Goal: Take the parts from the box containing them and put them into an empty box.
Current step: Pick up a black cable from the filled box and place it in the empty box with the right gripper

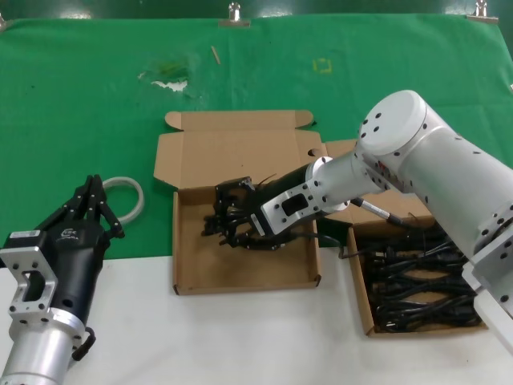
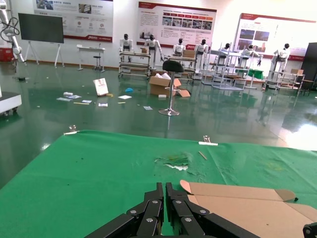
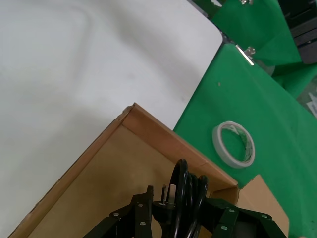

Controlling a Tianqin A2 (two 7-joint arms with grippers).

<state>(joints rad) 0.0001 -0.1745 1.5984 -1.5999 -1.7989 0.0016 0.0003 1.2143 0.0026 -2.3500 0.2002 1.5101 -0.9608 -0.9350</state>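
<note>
Right now your right tool is clenched on a coiled power cord directly above the floor of the empty box, so release means straight down, while the left tool, fingers together, waits beside that box.

Green cloth covers the far tabletop, with a pale whitish scuffed patch upper centre and a faint yellow square mark; bare white table along the bottom. Both boxes are plain brown cardboard: the empty box at centre, the box containing them at right. Power cords black, and the cord in the right gripper is black with silver plug pins. Right gripper black, arm white with black screw dots. Left gripper black on a silver-grey wrist. Tape roll off-white.
</note>
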